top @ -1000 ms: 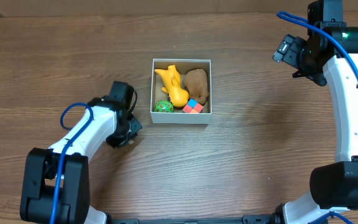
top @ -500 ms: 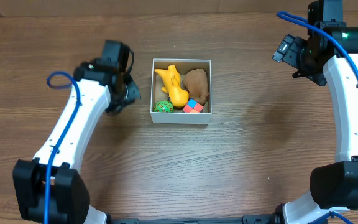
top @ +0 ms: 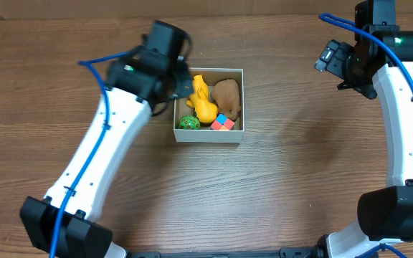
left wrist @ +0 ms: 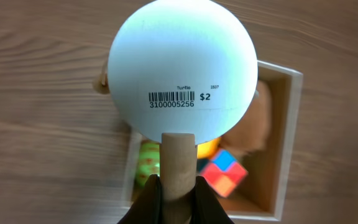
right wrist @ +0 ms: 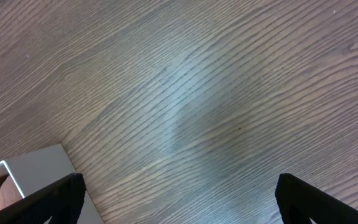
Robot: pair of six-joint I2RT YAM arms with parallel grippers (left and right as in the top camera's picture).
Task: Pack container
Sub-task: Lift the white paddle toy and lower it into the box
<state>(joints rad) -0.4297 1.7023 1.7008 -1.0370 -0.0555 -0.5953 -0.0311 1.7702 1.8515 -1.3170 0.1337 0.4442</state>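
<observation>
The container [top: 208, 137] is a square white-walled box at the table's middle. It holds a yellow toy [top: 202, 100], a brown toy [top: 227, 95], a red-and-blue cube [top: 222, 122] and a green ball [top: 187, 122]. My left gripper [top: 178, 84] hangs over the box's back left corner. In the left wrist view the gripper [left wrist: 178, 190] is shut on the wooden handle [left wrist: 178, 158] of a white hand drum [left wrist: 182, 68], above the container [left wrist: 289, 124]. My right gripper [right wrist: 179, 199] stands wide open over bare wood, off at the back right [top: 333, 61].
A corner of the container [right wrist: 36, 171] shows at the left edge of the right wrist view. Brown wooden tabletop [top: 300, 179] surrounds the box on all sides. My left arm [top: 99, 158] stretches across the table's left half.
My left arm has swung from the table left of the box, back and right, to above the box's back left corner, carrying the hand drum. The right arm has stayed put.
</observation>
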